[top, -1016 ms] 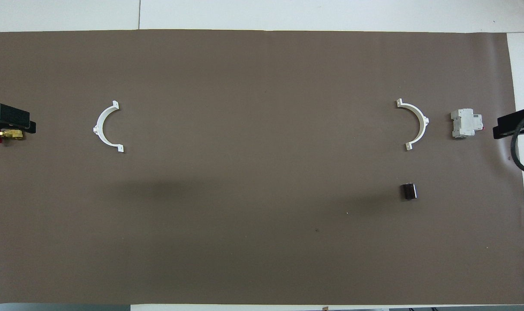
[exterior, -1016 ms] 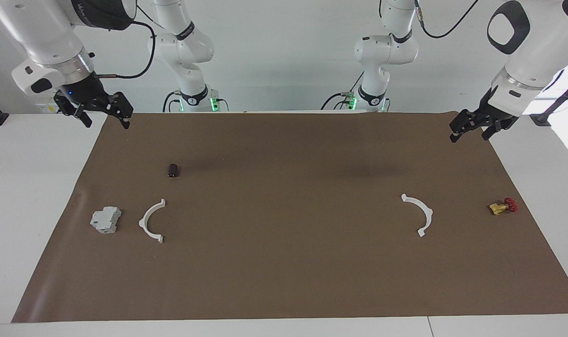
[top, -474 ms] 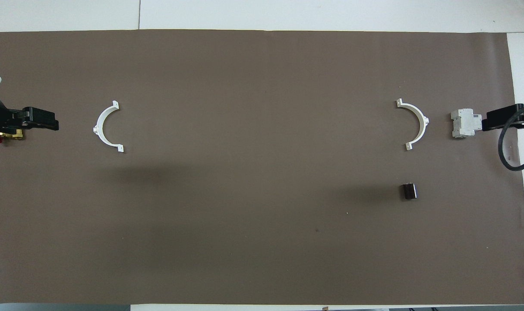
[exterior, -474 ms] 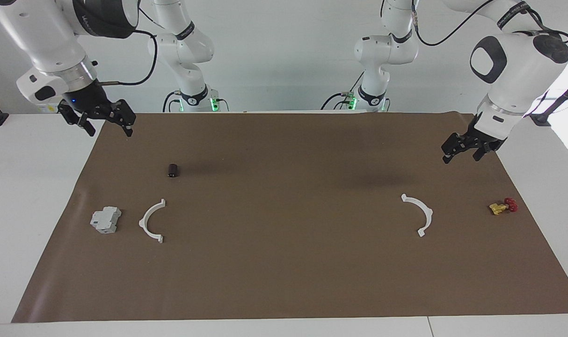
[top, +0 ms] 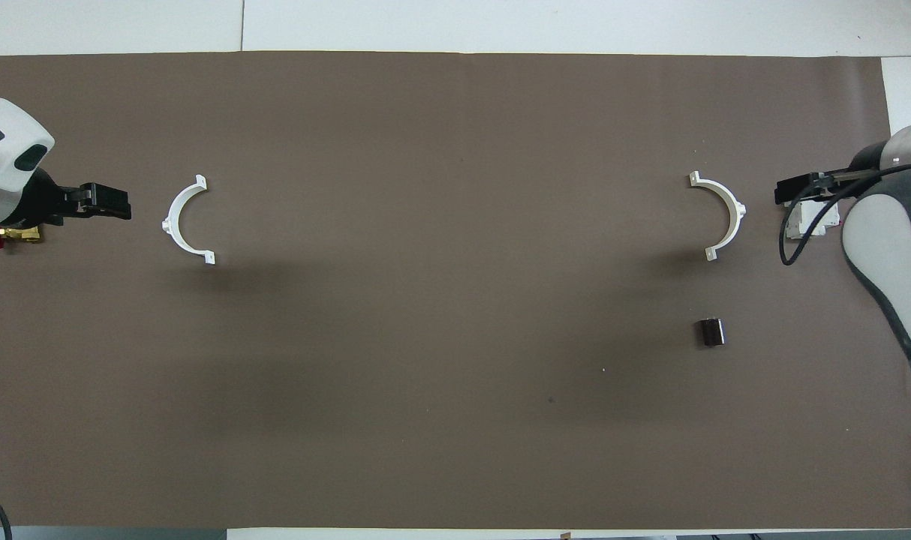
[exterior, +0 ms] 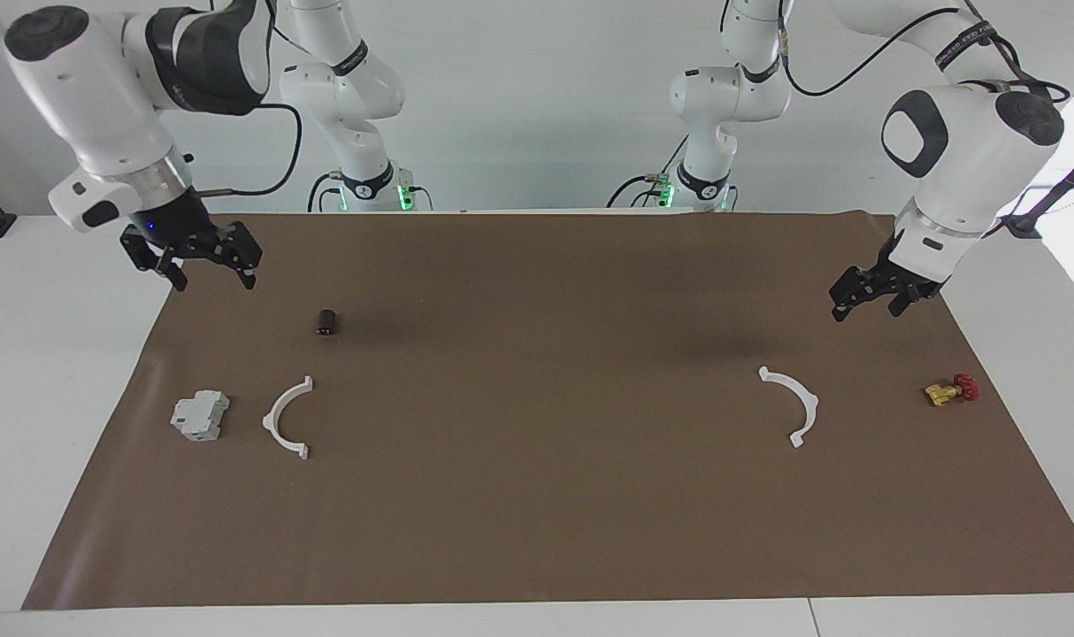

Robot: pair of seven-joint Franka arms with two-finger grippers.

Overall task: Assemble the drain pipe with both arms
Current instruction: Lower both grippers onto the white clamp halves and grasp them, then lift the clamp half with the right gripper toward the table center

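Note:
The drain pipe lies as two separate white half-rings on the brown mat (exterior: 537, 531). One half-ring (exterior: 269, 423) (top: 737, 217) lies toward the right arm's end, beside a grey box. The other half-ring (exterior: 809, 405) (top: 169, 223) lies toward the left arm's end. My right gripper (exterior: 214, 270) (top: 797, 187) is open and empty, raised over the mat's edge, and in the overhead view it covers part of the grey box. My left gripper (exterior: 867, 310) (top: 114, 210) is open and empty, raised over the mat between the valve and its half-ring.
A grey blocky box (exterior: 199, 416) (top: 810, 223) sits by the mat's edge at the right arm's end. A small dark cylinder (exterior: 326, 322) (top: 711, 331) lies nearer the robots than that half-ring. A yellow-and-red valve (exterior: 951, 389) (top: 5, 236) sits at the left arm's end.
Both grippers have come down and moved inward over the mat, each toward the half-ring at its own end. The half-rings and other objects have not moved.

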